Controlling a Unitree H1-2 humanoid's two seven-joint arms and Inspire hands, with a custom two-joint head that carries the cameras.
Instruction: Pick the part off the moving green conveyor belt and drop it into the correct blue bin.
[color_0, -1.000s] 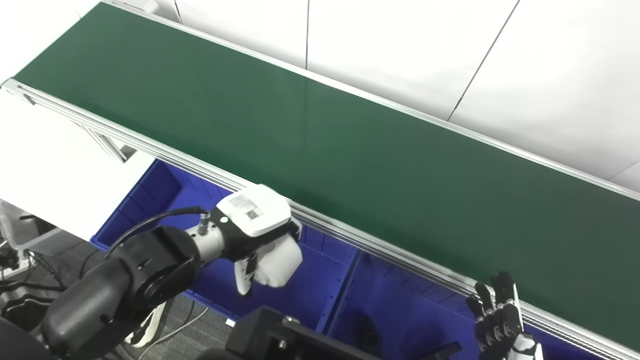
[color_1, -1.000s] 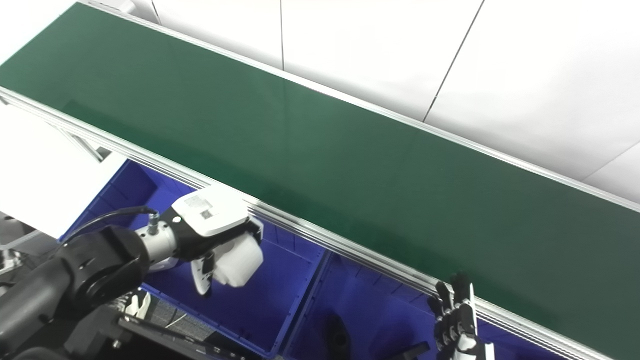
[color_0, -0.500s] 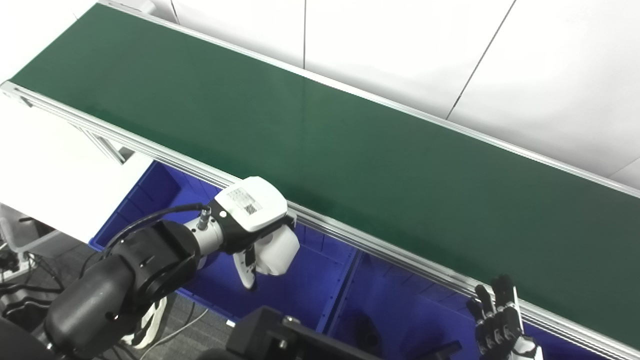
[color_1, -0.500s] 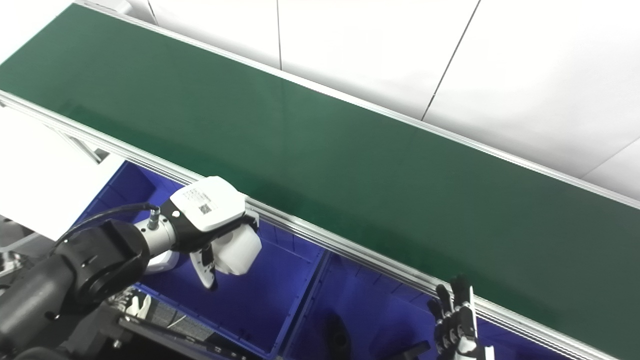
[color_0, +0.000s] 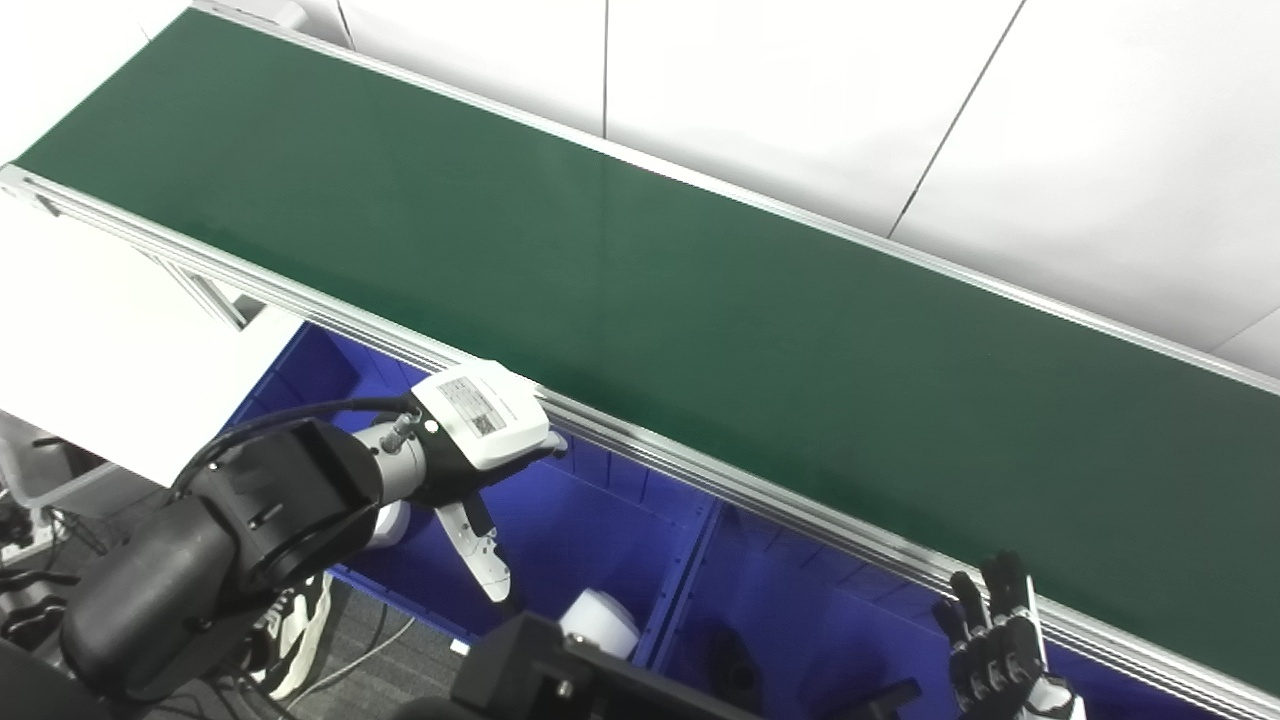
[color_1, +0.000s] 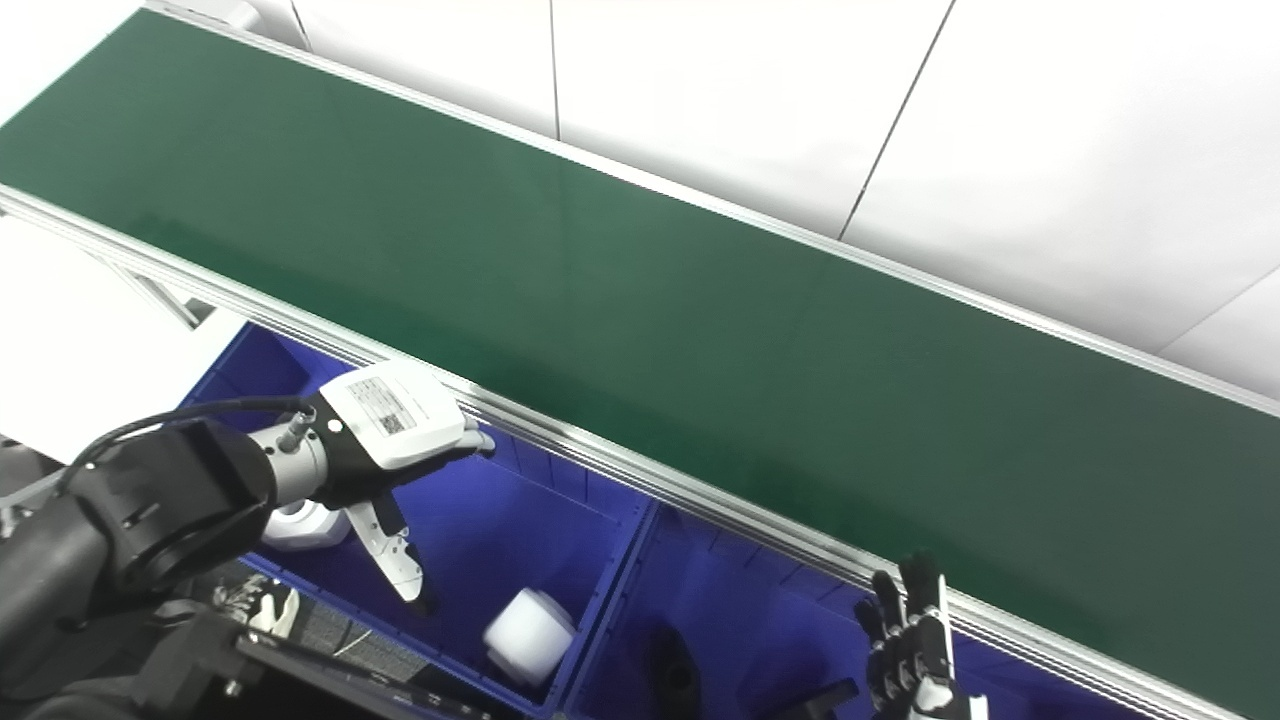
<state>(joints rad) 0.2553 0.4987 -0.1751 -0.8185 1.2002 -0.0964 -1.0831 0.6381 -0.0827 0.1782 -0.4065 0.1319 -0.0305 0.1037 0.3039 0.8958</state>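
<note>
The white cylindrical part (color_1: 528, 636) lies on the floor of the left blue bin (color_1: 560, 505), near its front right corner; it also shows in the left eye view (color_0: 600, 620). My left hand (color_1: 400, 440) hovers above that bin, open and empty, fingers spread. A second white part (color_1: 297, 525) lies in the same bin, partly hidden behind my left wrist. My right hand (color_1: 915, 645) is low at the right, fingers apart, holding nothing, in front of the right blue bin (color_1: 760, 600). The green conveyor belt (color_1: 640, 290) carries nothing in view.
A dark part (color_1: 678, 672) lies in the right blue bin. The belt's silver front rail (color_1: 700, 500) runs just above both bins. A white tabletop (color_0: 90, 340) is at the left. A black frame (color_0: 560, 675) sits at the bottom edge.
My left hand opened and let go of the white part, which fell into the left blue bin. The hand drew back a little to the left. My right hand stayed still.
</note>
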